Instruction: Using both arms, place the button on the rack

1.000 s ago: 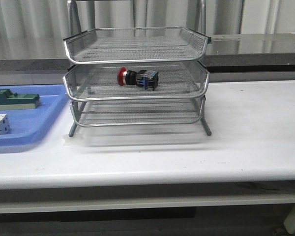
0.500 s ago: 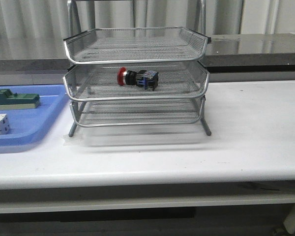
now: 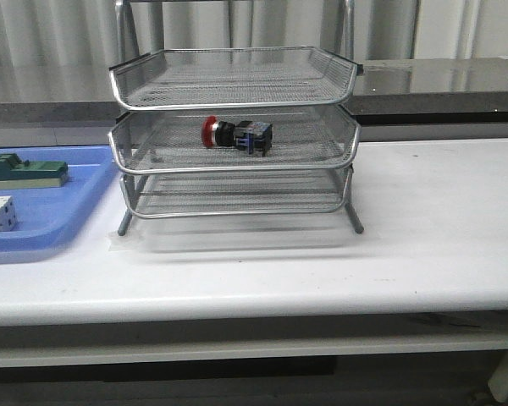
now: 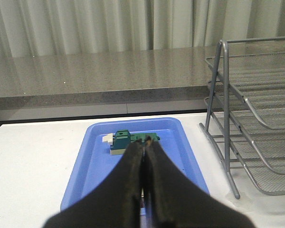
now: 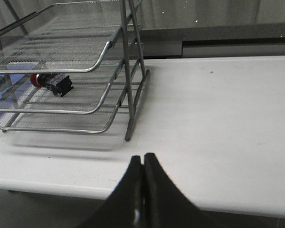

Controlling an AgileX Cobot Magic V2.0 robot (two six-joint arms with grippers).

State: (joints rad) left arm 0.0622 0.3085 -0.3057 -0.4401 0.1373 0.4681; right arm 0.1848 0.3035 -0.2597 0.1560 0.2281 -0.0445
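white table (image 3: 440, 220), button (image 3: 237, 134) in rack's (image 3: 237, 161) middle tier

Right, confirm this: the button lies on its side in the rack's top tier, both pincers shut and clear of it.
Not the top tier. The front view shows the button on its side in the rack's middle tier. The rest holds: left pincer and right pincer are shut, clear of it.

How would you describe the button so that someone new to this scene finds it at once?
Find the silver wire rack with three tiers on the white table. The button lies on its side in the middle tier. It is the only thing in the rack, with a red cap and a black-and-blue body.
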